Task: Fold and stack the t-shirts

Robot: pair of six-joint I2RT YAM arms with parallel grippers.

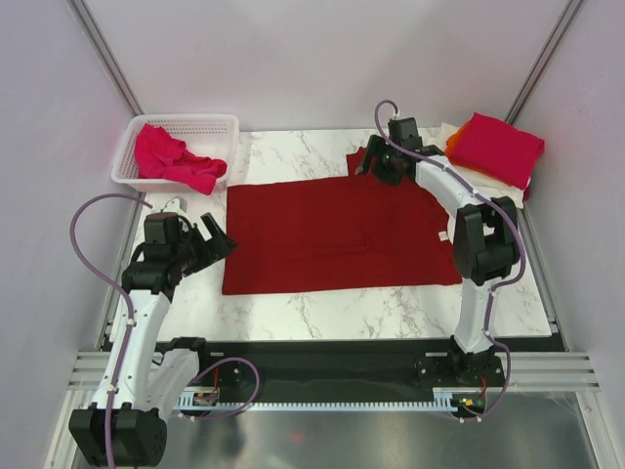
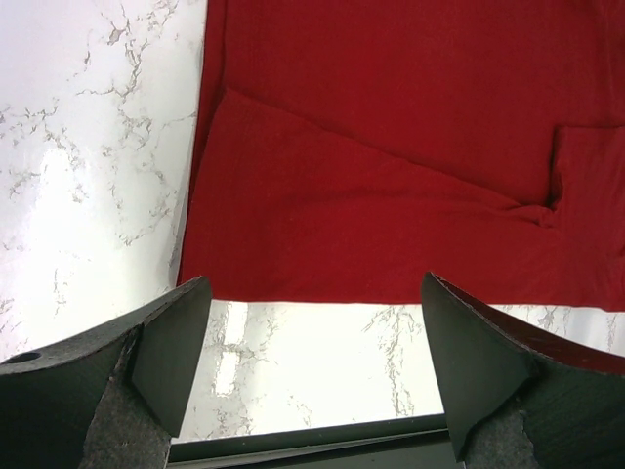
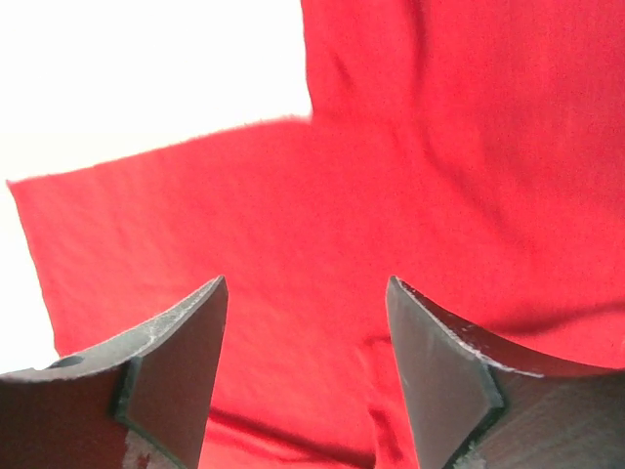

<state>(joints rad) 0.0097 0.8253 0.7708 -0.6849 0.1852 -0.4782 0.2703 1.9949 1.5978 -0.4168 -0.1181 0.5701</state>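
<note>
Two arms reach over a white marble table (image 1: 293, 313). One dark red shirt (image 1: 342, 234) lies spread out flat in the middle of the table. A sleeve sticks out at its far right corner. In the left wrist view, one layer of the red cloth lies over another, with a slanted edge.

The left claw (image 1: 217, 240) is just beside the left edge of the dark red shirt. Its two fingers are spread wide apart and it holds nothing. Through the gap you see bare table and the edge of the shirt.

The right claw (image 1: 376, 168) is at the far side of the shirt, by the sleeve. Its fingers are apart too, and nothing is pinched between them. Mostly red cloth shows under it. I cannot tell if the fingers touch the cloth.

A white basket (image 1: 186, 118) stands at the far left corner of the table. Some crumpled pink shirts (image 1: 171, 158) lie in it.

At the far right corner is a pile of folded shirts. A pink shirt (image 1: 493, 147) is on top. An orange shirt (image 1: 455, 142) peeks out under it, and a cream-white shirt (image 1: 508, 184) shows at the edge below.
</note>
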